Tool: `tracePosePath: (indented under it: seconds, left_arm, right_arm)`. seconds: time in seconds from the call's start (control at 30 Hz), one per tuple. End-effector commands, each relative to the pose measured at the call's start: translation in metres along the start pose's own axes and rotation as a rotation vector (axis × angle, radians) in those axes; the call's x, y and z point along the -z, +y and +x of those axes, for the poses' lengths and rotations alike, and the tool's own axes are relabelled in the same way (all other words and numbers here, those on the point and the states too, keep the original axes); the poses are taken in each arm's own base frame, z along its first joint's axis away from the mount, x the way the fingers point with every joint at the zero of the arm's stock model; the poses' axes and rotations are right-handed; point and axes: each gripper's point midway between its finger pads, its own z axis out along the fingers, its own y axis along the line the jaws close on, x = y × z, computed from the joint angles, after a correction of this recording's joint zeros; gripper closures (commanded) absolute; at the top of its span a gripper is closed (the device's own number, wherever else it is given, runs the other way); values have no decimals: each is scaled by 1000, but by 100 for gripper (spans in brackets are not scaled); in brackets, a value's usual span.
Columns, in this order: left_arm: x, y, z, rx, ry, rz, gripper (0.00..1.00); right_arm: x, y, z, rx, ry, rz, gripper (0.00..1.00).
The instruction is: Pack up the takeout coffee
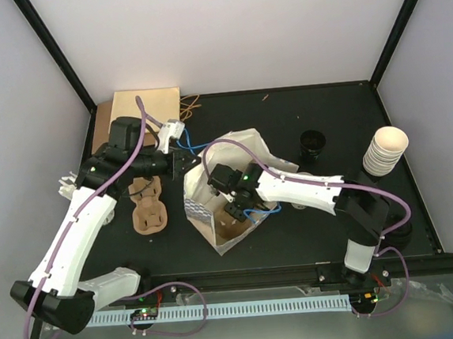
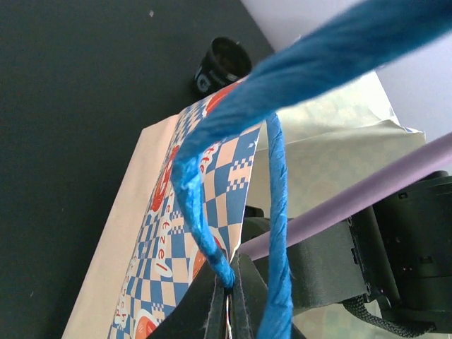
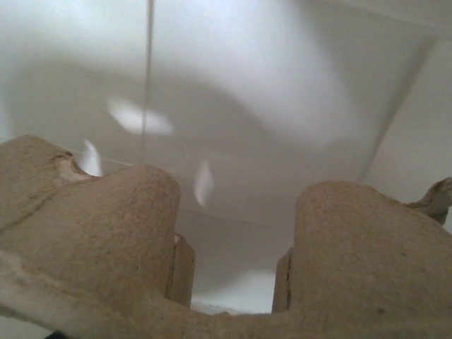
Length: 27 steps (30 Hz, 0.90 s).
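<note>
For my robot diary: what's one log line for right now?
left end effector: shut on blue handle | right end effector: in bag, at pulp carrier

Blue-and-white checked bag (image 2: 205, 212) with red marks, blue handle (image 2: 279, 212), brown pulp tray (image 3: 92, 226), black table (image 1: 286, 121)

A robot test cell in a lab: a black table (image 1: 285, 117) boxed in by bare white walls (image 1: 238, 33) and black frame posts (image 1: 58, 53). The left arm (image 1: 73, 230) and right arm (image 1: 307, 186) are bolted at its near edge by a slotted cable duct (image 1: 246, 306) and loose purple cables (image 1: 405, 209). The café props include a bag (image 1: 245, 153) at the left gripper (image 1: 186, 163) and a cup stack (image 1: 385, 152) well right of the right gripper (image 1: 236, 208).
</note>
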Motion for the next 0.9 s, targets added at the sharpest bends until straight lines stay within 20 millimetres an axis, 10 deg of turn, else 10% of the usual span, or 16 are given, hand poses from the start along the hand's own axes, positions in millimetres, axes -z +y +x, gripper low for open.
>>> tracePosePath:
  seconds: [0.0, 0.43, 0.7, 0.87]
  left_arm:
    - [-8, 15, 14, 19, 76, -11, 98]
    - [-20, 48, 22, 27, 139, -96, 97]
    - [-19, 53, 20, 8, 135, -125, 97]
    - [-17, 53, 18, -5, 125, -139, 97]
  right_arm:
    - [-15, 5, -4, 17, 34, -49, 53]
    - [-46, 12, -14, 49, 90, -77, 52]
    - [-17, 11, -28, 55, 26, -89, 5]
    - [13, 6, -37, 61, -13, -80, 0]
